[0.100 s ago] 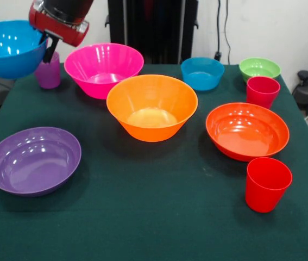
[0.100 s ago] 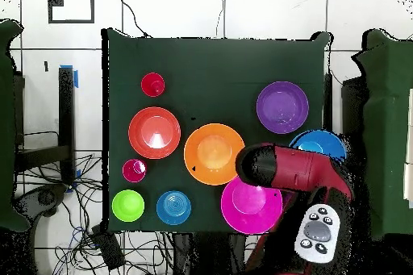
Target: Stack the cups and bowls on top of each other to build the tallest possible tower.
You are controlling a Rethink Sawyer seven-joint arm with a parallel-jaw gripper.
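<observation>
Seven glossy plastic bowls and three cups, all rim-up, nothing stacked. On the green table (image 1: 159, 217): pink bowl (image 1: 104, 69), orange bowl (image 1: 152, 107), purple bowl (image 1: 33, 160), red-orange bowl (image 1: 247, 130), small blue bowl (image 1: 202, 73), green bowl (image 1: 259, 68), two red cups (image 1: 268, 184) (image 1: 263, 91), purple cup (image 1: 48, 73). The fingers (image 1: 49, 50) clench the large blue bowl's (image 1: 7, 48) rim, lifted at the table's edge.

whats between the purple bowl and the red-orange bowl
The orange bowl sits between the purple bowl and red-orange bowl, slightly farther back; the front view shows it.
</observation>
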